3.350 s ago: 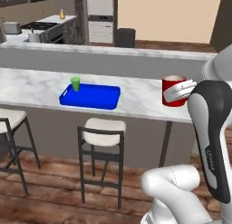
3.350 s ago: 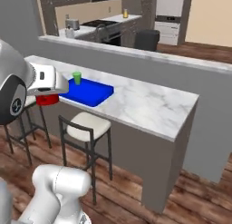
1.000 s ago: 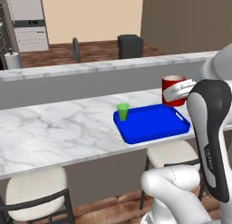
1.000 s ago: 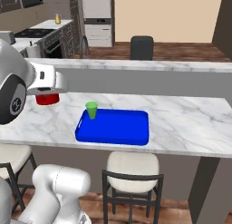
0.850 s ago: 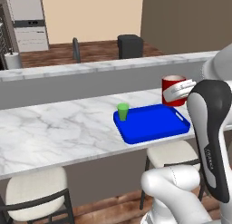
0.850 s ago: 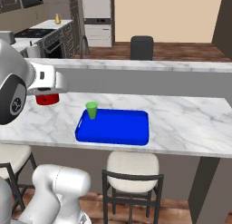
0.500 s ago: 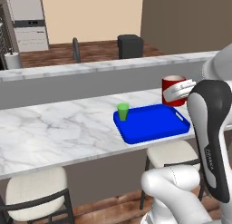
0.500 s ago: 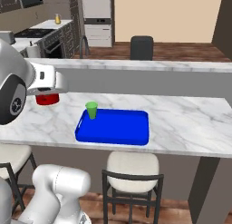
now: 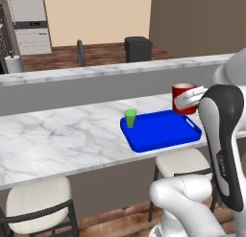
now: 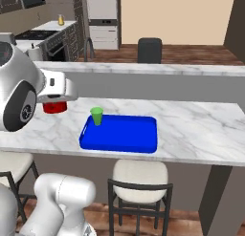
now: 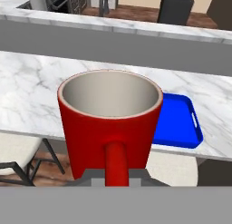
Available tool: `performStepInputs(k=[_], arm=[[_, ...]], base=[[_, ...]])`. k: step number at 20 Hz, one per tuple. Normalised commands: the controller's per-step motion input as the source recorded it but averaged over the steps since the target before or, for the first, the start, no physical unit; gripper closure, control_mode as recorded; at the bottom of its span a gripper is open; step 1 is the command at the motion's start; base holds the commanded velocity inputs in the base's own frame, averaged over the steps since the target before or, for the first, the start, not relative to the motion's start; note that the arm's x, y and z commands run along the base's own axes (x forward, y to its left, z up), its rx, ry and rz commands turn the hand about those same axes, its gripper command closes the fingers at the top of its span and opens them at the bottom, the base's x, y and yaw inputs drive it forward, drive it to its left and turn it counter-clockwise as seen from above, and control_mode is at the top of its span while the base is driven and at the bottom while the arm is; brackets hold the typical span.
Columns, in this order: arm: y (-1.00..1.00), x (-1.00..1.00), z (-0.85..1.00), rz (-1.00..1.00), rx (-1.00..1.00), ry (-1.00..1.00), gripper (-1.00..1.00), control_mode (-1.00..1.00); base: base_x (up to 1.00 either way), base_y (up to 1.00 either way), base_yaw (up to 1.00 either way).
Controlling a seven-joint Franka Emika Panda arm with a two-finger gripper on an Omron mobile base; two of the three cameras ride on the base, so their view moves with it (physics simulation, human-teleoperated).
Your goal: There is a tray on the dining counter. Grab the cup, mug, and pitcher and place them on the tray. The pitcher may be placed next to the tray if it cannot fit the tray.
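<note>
- The robot's fingers (image 11: 115, 175) grip the handle of a glossy red cylindrical mug (image 11: 110, 121), held upright in the air in front of the long white grey-veined marble worktop (image 9: 62, 135).
- The mug (image 9: 184, 95) hangs near the end of a flat bright blue rectangular tray (image 9: 163, 131).
- A small green tapered cup (image 9: 130, 118) stands upright in one corner of the tray (image 10: 122, 134).

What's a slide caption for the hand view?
Gripper holds the red mug by its handle in front of the marble dining counter, blue tray beyond.
</note>
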Motion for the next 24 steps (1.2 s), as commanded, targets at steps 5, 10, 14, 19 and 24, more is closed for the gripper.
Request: performStepInputs(k=[5, 10, 14, 19, 24], arm=[[-0.21, 0.42, -0.62, 0.1, 0.0, 0.01, 1.0, -1.0], [-0.08, 0.6, -0.63, 0.2, 0.0, 0.0, 1.0, -1.0], [-0.18, 0.66, -0.55, 0.23, 0.0, 0.02, 1.0, -1.0], [-0.21, 0.65, -0.45, 0.16, 0.09, 0.11, 1.0, -1.0], [-0.21, 0.71, -0.49, 0.1, 0.07, 0.11, 1.0, -1.0]], base=[[0.0, 0.0, 0.0], [0.0, 0.0, 0.0], [0.0, 0.0, 0.0], [0.0, 0.0, 0.0], [0.0, 0.0, 0.0]])
